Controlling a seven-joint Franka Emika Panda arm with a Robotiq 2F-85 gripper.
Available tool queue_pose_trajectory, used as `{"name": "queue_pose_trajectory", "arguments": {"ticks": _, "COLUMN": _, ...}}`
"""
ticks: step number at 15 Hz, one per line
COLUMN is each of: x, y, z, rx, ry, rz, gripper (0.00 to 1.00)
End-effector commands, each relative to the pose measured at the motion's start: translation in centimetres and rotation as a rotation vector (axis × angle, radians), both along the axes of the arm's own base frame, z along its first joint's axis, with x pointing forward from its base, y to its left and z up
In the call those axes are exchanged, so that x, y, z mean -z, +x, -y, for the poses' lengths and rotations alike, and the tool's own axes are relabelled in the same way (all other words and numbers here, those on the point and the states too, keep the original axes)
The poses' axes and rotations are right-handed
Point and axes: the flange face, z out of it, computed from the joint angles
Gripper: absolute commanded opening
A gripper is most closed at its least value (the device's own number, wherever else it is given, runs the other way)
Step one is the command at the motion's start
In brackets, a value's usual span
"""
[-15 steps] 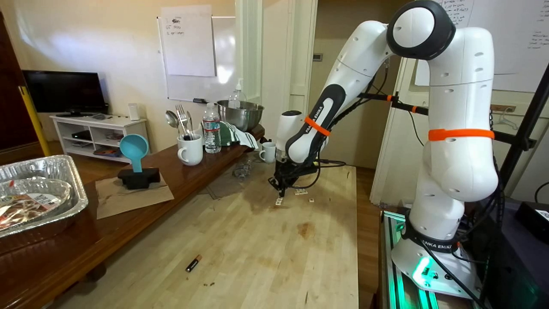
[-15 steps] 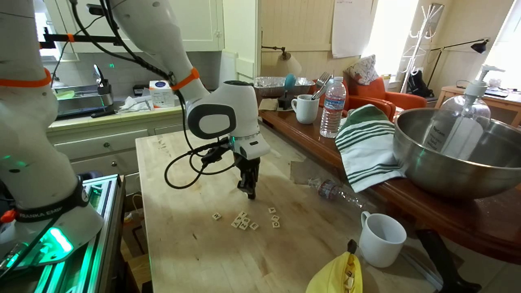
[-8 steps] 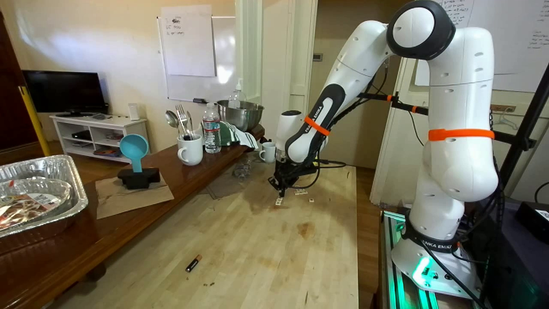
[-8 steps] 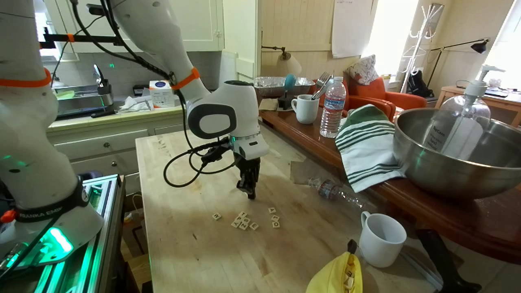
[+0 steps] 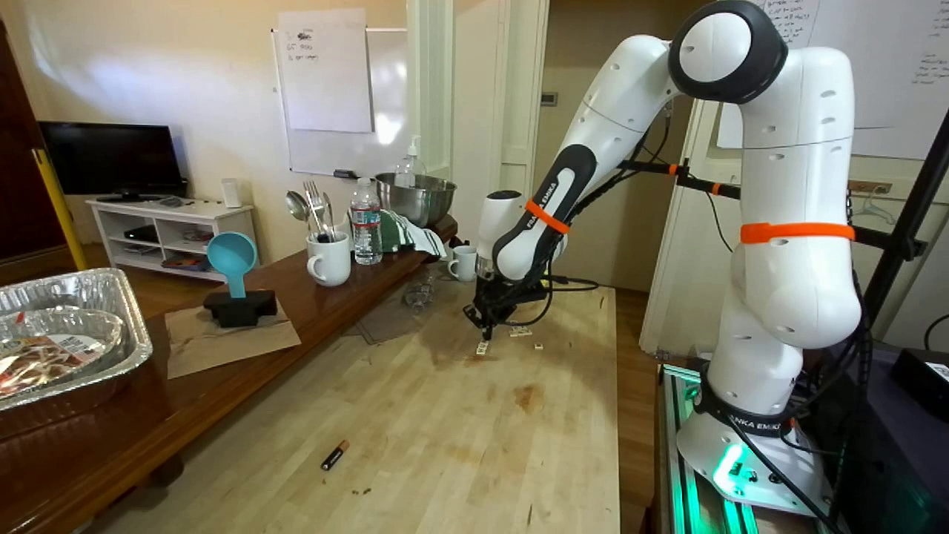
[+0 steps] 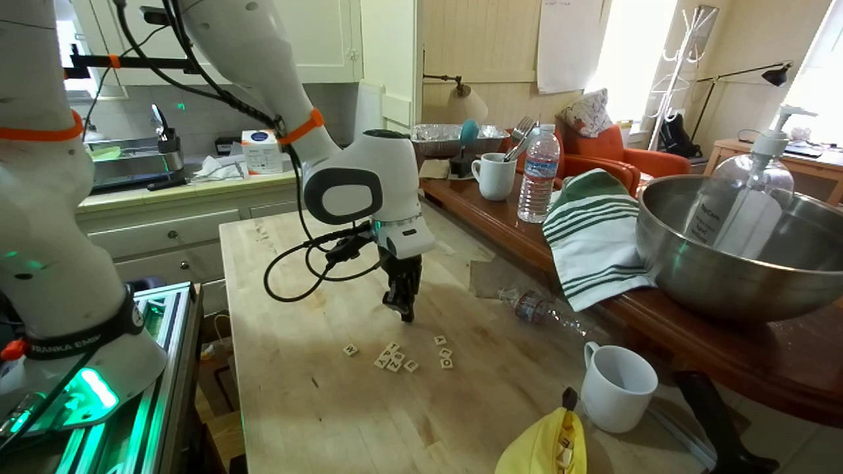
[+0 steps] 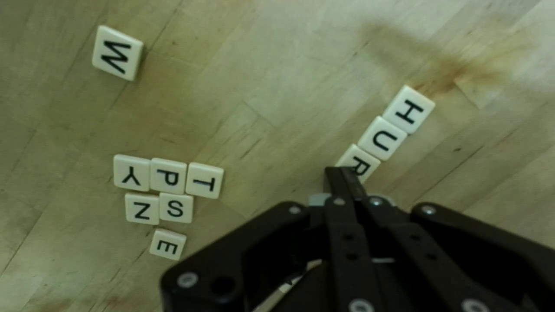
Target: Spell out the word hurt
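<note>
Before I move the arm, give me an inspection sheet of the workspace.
Surface: wooden table, brown stain.
Job's things: H tile, U tile and R tile in a row; T tile apart, beside the P tile.
Clutter: battery, bottle on its side, white mug, yellow pouch.
Grippers: one gripper, shut, nothing seen held; covers part of the R tile in the wrist view.
Cables: black loop beside the gripper; snags: nothing seen.
Surroundings: steel bowl, striped towel on brown ledge.
</note>
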Motion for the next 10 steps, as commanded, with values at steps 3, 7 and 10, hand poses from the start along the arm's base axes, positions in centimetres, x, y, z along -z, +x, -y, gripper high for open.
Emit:
{"name": "queue_pose_trajectory", "arguments": {"ticks": 3, "x": -1.2, "y": -0.2, "z": 0.2, "rx": 0.018, "ry": 0.016, "rz": 0.03, "gripper": 0.0}}
{"name": "queue_pose_trajectory", "arguments": {"ticks": 7, "x": -1.9, "y": -0.7, "z": 1.0, "rx": -0.056, "ry": 0.008, "rz": 0.031, "gripper": 0.0}}
{"name": "queue_pose_trajectory", "arguments": {"ticks": 10, "x": -2.4, "y": -1.4, "z": 2.0, "rx": -0.167, "ry": -0.005, "rz": 0.027, "gripper": 0.0}}
